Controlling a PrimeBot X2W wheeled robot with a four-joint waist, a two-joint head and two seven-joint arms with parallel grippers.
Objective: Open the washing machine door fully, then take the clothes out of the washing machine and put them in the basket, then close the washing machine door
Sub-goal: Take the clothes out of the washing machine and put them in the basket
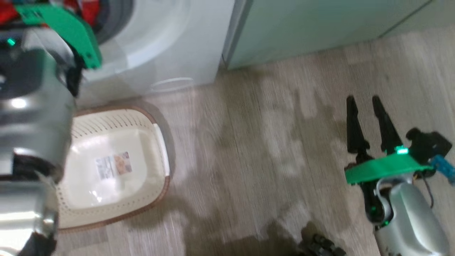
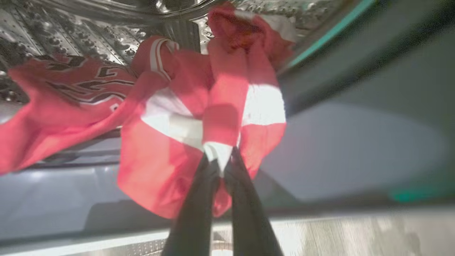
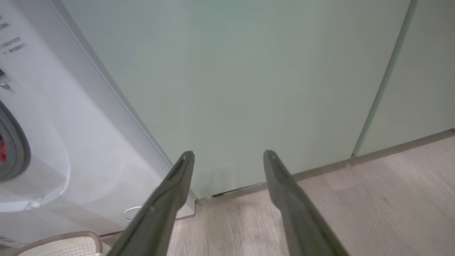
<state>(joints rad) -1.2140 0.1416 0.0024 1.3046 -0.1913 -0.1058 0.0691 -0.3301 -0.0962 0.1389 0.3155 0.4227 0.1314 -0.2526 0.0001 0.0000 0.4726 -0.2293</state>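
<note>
Scene: a white front-loading washing machine (image 1: 160, 42) stands against pale green cabinets (image 1: 320, 25) on a pale wood-grain floor (image 1: 266, 149).

Left gripper: in the left wrist view, the left gripper (image 2: 220, 158) has its 2 dark fingers drawn almost together. They pinch a fold of the clothes (image 2: 227, 106) between the tips.

Clothes: red fabric with white panels bunches at the fingertips. A red jersey (image 2: 71, 96) with dark-edged lettering spreads to that view's left against the perforated steel drum (image 2: 71, 32). In the head view, a patch of red shows in the machine's mouth at the upper left, behind the arm's green bracket (image 1: 67, 28).

Left arm: the silver forearm (image 1: 32, 106) runs up the left edge of the head view to the drum opening, overlapping the basket's left side.

Basket: the cream perforated basket (image 1: 106, 122) with a brown rim sits on the floor just in front of the machine, below the opening. A label (image 1: 113, 165) lies in its base.

Right gripper: the right gripper (image 1: 363, 99) hovers over the floor at the head view's lower right, well apart from machine and basket. Its fingers are spread and grip nothing.

Right wrist view: the 2 fingers point at a cabinet front. The machine's white side and grey seal (image 3: 14, 149) are at that view's left, with a corner of the basket rim at the lower left.

Focus: the head and left wrist views are motion-blurred.
</note>
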